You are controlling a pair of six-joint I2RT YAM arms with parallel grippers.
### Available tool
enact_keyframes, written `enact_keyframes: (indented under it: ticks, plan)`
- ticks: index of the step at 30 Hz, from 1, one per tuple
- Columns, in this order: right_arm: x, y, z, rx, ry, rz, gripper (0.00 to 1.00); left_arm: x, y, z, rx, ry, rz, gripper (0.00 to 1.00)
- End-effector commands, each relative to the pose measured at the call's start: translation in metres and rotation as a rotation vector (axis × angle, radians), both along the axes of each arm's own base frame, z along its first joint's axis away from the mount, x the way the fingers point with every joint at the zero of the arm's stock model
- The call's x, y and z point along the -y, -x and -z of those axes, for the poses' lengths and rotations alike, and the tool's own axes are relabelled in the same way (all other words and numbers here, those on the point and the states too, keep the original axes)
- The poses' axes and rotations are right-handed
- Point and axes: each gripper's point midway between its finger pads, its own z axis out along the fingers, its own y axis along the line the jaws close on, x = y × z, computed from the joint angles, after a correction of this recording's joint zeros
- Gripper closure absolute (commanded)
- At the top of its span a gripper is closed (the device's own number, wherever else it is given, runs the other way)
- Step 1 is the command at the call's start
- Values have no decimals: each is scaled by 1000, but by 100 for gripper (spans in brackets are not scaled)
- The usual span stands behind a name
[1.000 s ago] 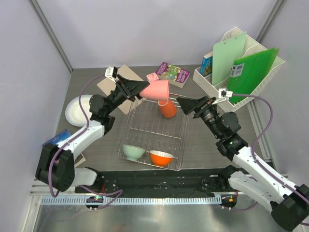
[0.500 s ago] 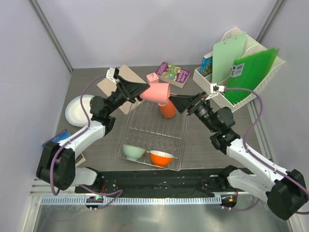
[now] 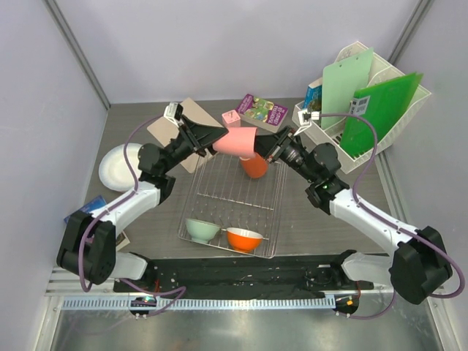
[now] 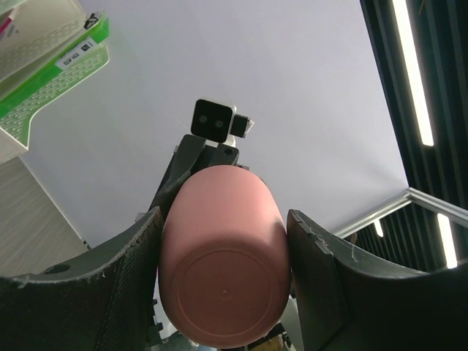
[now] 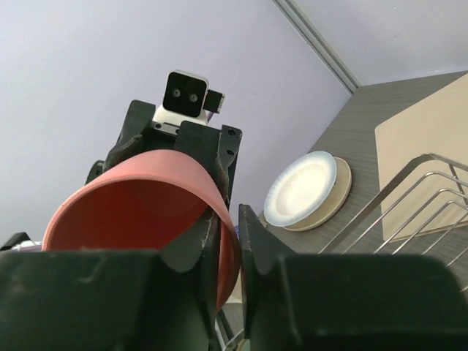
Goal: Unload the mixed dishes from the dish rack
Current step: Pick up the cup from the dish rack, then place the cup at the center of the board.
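Clamping pink cup (image 3: 238,141) sideways in left gripper (image 3: 218,139), fingers pressing both sides of the body, base facing 9 o'clock. Hovering over 12 o'clock end of dish rack (image 3: 219,197). Looking matte pink, smooth, round-based. Pinching cup rim with right gripper (image 5: 225,232), one finger inside, one outside. Blocking cup mouth from top view with right wrist; covering part of orange cup (image 3: 255,167) too. Comparing with a second ago: right gripper coming in from 3 o'clock, then well apart from cup, now on it.
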Motion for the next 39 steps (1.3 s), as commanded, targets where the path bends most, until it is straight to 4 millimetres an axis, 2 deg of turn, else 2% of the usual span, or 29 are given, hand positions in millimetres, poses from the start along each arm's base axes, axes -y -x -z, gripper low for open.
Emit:
enact_keyframes:
  ticks: [1, 2, 3, 5, 6, 7, 8, 9, 10, 11, 13, 15, 16, 17, 18, 19, 20, 23, 25, 26, 28, 29, 30, 32, 33, 34, 36, 38, 39]
  plan:
    - [9, 6, -22, 51, 19, 30, 95, -2, 11, -20, 95, -2, 9, 84]
    - [15, 6, -22, 50, 34, 61, 98, -2, 9, -20, 102, -18, 3, 72]
    - [27, -3, -24, 39, 42, 154, 99, -3, 2, -14, 53, -60, -16, 40]
    - [60, 0, -23, 36, 119, 307, 99, -9, -16, -17, 79, -153, -143, 21]
    - [77, -3, -23, 32, 131, 398, 99, -18, -20, -31, 95, -203, -222, 11]
    - [109, -2, -23, 17, 174, 545, 99, -26, -34, -2, 19, -348, -309, 5]
    - [126, -4, -20, -3, 211, 629, 99, -45, -52, 5, -42, -402, -463, 1]
    - [140, -2, -11, -48, 283, 685, 99, -62, -53, -4, -62, -421, -561, 0]
    - [163, -4, -5, -80, 348, 798, 99, -76, -57, 19, -151, -494, -624, 0]
    - [173, -4, 1, -114, 397, 840, 99, -93, -65, 26, -199, -514, -727, 0]
    - [196, -3, 24, -223, 524, 942, 99, -107, -62, 47, -283, -559, -780, 0]
    - [209, 1, 43, -303, 624, 986, 99, -115, -62, 65, -364, -593, -812, 0]
    - [215, 1, 51, -337, 643, 1025, 99, -119, -59, 85, -433, -648, -814, 0]
    - [218, 0, 58, -361, 664, 1040, 99, -123, -57, 96, -479, -679, -818, 0]
    - [222, 3, 66, -385, 683, 1056, 99, -125, -55, 100, -506, -702, -824, 0]
    - [226, 4, 69, -402, 677, 1078, 99, -132, -57, 109, -546, -734, -852, 0]
    - [234, 5, 69, -424, 649, 1138, 99, -138, -47, 126, -615, -796, -849, 0]
    - [246, 5, 75, -446, 670, 1214, 99, -151, -41, 138, -693, -848, -899, 0]
    - [252, -1, 86, -471, 730, 1239, 99, -158, -33, 150, -746, -886, -911, 0]
    - [263, -4, 92, -499, 745, 1274, 99, -163, -29, 153, -761, -893, -927, 0]
    - [269, -15, 113, -574, 750, 1262, 99, -165, -23, 158, -793, -891, -933, 0]
    - [288, -19, 120, -633, 715, 1296, 99, -166, -20, 162, -802, -895, -930, 0]
    - [283, -26, 131, -674, 684, 1248, 99, -168, -16, 159, -798, -888, -932, 0]
    - [287, -38, 159, -771, 686, 1217, 99, -170, -12, 163, -805, -883, -940, 0]
    - [296, -44, 164, -808, 669, 1226, 99, -171, -9, 158, -794, -867, -943, 0]
    - [290, -53, 187, -869, 701, 1177, 99, -172, -8, 157, -791, -858, -947, 0]
    - [287, -65, 194, -893, 719, 1159, 99, -174, -4, 159, -789, -855, -946, 0]
    - [283, -75, 217, -949, 757, 1124, 99, -176, 1, 160, -781, -856, -946, 0]
    - [282, -81, 218, -953, 754, 1118, 99, -175, 3, 161, -777, -855, -943, 0]
